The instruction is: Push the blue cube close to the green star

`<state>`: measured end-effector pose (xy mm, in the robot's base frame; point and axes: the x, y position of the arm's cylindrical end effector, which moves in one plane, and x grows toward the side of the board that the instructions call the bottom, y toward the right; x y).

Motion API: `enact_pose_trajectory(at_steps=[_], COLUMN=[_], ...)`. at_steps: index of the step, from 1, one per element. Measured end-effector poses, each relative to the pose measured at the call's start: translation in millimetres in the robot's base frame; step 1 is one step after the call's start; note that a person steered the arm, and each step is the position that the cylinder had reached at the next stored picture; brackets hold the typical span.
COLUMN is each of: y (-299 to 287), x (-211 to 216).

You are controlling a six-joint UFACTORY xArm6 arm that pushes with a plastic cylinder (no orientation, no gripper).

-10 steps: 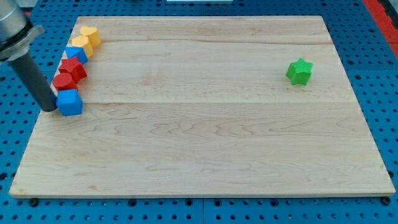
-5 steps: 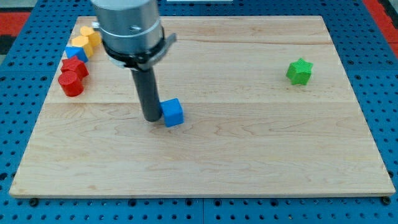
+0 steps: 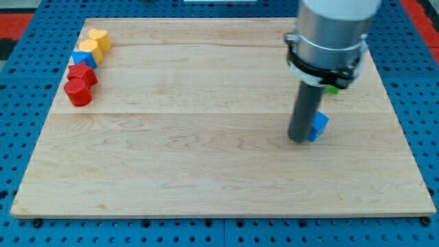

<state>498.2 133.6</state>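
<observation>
The blue cube [image 3: 319,125] lies on the wooden board at the view's right, partly hidden behind my rod. My tip [image 3: 299,139] rests on the board, touching the cube's left side. The green star [image 3: 333,88] is almost wholly hidden behind the arm's grey body; only a small green sliver shows just above the cube, a short way off it.
A cluster of blocks sits at the board's upper left: a red cylinder [image 3: 77,92], a red block [image 3: 83,74], a blue block [image 3: 85,60] and two yellow blocks [image 3: 90,49] [image 3: 100,38]. The board's right edge [image 3: 405,130] is near the cube.
My tip has pushed the blue cube from the left cluster across the board to the right, to just below the green star. The arm now covers most of the star.
</observation>
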Motion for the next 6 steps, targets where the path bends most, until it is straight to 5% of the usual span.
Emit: enact_pose_trajectory(at_steps=[2, 3, 6], y=[50.4, 22.9, 75.3], x=[-6.1, -20.5, -84.2])
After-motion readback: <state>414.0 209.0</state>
